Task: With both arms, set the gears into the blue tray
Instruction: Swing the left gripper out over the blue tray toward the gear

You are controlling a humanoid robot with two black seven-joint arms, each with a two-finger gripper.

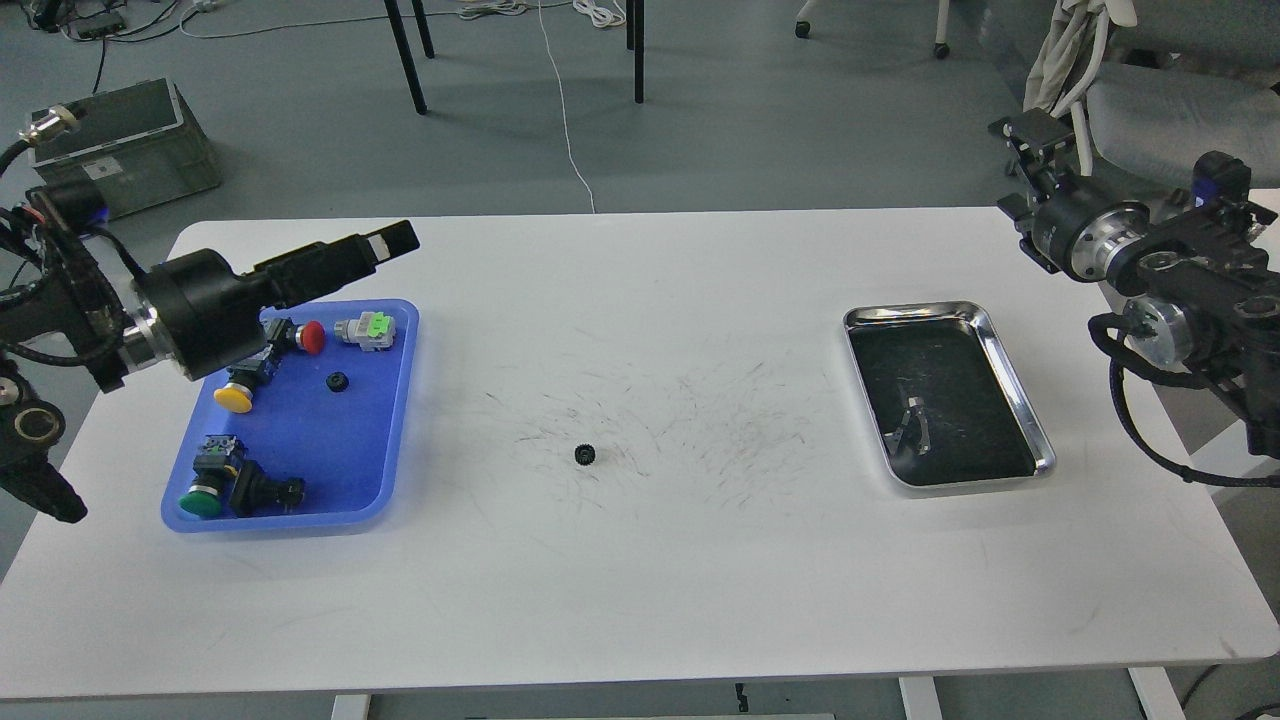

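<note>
Gears: one flat on table, one in blue tray; pincers' states unclear.

Lab: floor cables, office chairs

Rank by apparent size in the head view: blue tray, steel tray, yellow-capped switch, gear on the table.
1. blue tray
2. steel tray, somewhat smaller in view; it sits about as far from the camera, so the ranking seems fair
3. yellow-capped switch
4. gear on the table, by far the smallest
</note>
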